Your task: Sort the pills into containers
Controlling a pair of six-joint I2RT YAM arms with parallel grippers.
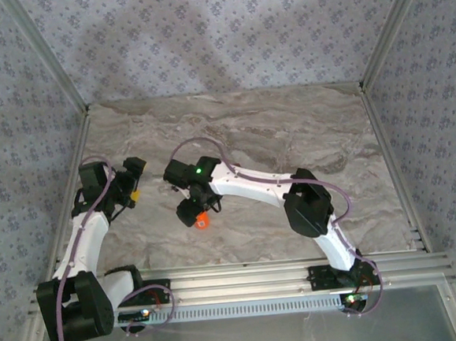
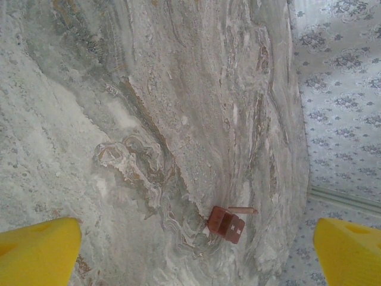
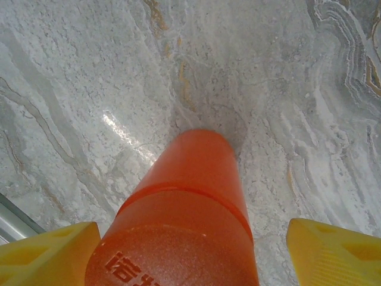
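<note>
Marble covers the table (image 1: 304,133), grey with brown veins, and patterned wallpaper (image 1: 217,29) closes it in on three sides. The left gripper (image 1: 132,192) hangs over the left part of the table, its yellow fingers (image 2: 36,253) spread wide with nothing between them. Seen from that wrist, the containers (image 2: 226,224) lie ahead on the bare marble. They form a small, dark reddish-brown strip of joined square cells, set at a slant near the middle of the table.

The right arm reaches across toward the middle, and the right gripper (image 1: 193,211) sits over the orange bottle (image 1: 202,222). Close up, the bottle runs out between the two yellow fingertips (image 3: 336,256), with its far end down at the marble. One fingertip meets the bottle's side, while the other leaves a sliver of table showing. Whether the bottle is truly clamped I cannot tell from here. The two grippers are near each other but apart.
</note>
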